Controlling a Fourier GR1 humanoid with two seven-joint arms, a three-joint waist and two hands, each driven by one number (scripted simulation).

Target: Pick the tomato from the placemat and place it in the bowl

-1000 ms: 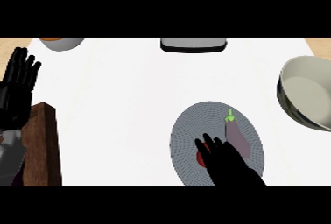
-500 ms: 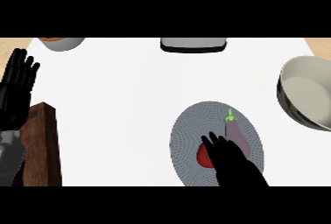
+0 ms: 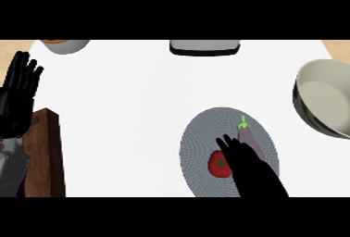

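Hovering over the oval grey woven placemat [image 3: 203, 134], the black right hand [image 3: 252, 172] keeps its fingers straight and close together. The small red tomato [image 3: 217, 165] sits just left of them and the purple eggplant [image 3: 252, 140] just right. The large grey bowl [image 3: 327, 99] is well off up-right across the white counter [image 3: 137, 102]. The left hand [image 3: 17, 95] rests spread at the left edge.

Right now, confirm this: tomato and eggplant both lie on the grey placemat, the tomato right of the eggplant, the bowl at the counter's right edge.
Wrong in one respect. In the head view the tomato lies left of the eggplant, not right. The rest holds: both lie on the grey placemat, and the bowl sits at the counter's right edge.
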